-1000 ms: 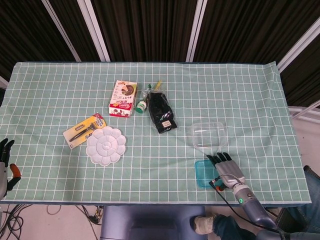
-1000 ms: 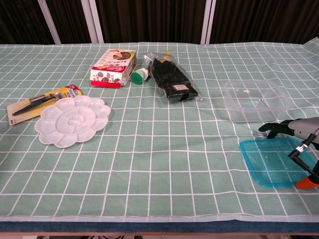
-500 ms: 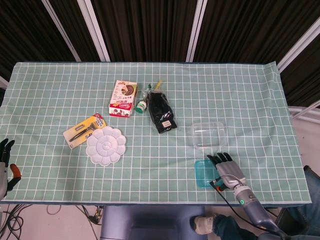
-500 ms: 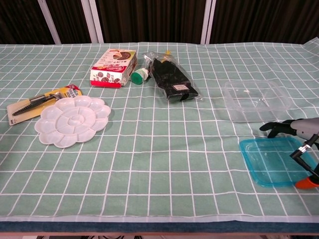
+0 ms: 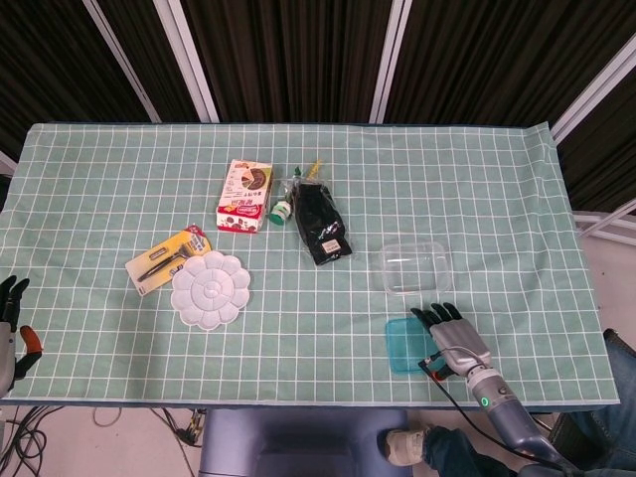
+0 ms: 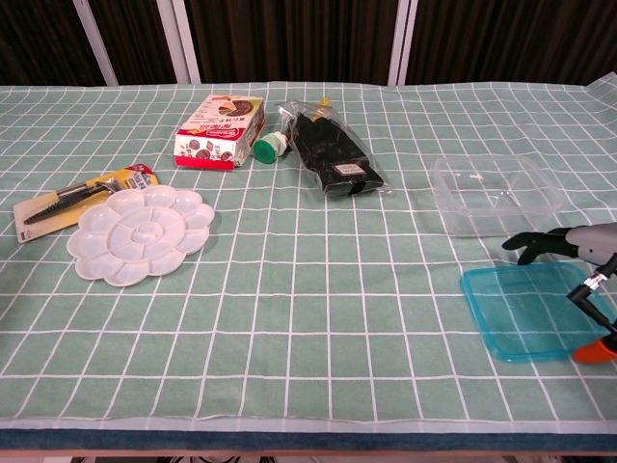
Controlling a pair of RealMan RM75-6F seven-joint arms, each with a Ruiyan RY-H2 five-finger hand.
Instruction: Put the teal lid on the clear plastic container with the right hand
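Right robot hand (image 5: pixel 450 333) over teal lid (image 6: pixel 528 312), fingers spread, holding it by its edges; lift beginning, then place onto clear plastic container (image 6: pixel 495 194).

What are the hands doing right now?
Left hand: at the table's edge, holds nothing; open.
Right hand: open, over the lid, gripping it.

On the green checked tablecloth (image 5: pixel 119 189) lie a white flower-shaped palette (image 5: pixel 210 289), a yellow carded tool (image 5: pixel 167 258) touching it, a snack box (image 5: pixel 245 195), a green-capped bottle (image 5: pixel 280 211) and a black packet (image 5: pixel 321 225).
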